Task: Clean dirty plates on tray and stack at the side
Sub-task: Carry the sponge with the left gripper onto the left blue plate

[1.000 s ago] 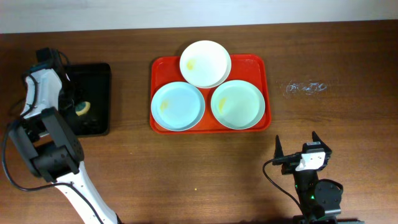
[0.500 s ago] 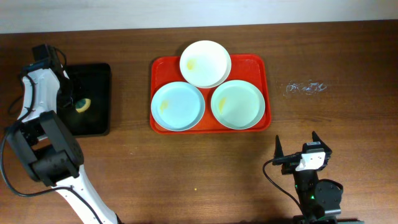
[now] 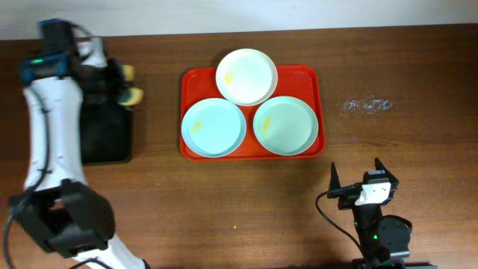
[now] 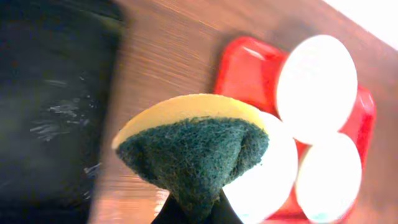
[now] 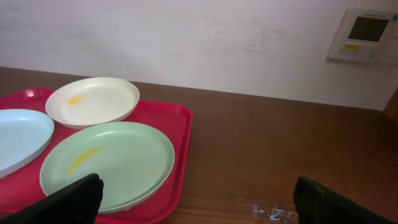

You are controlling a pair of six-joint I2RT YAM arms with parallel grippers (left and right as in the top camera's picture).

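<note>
We log the left gripper (image 3: 113,79) clamped on a yellow-green sponge (image 4: 193,146) over the black tray (image 3: 104,138) edge. The right gripper (image 3: 357,173) has its jaws apart. Three plates (image 3: 246,75) sit on the red tray (image 3: 314,78).

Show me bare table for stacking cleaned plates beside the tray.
Free: wood right of the tray, up to the pale marks; the wide strip in front of the tray, left of the right gripper. Narrow: the gap toward the black tray, the left gripper holding a sponge at its edge. Crowded: the tray, filled by three plates.
</note>
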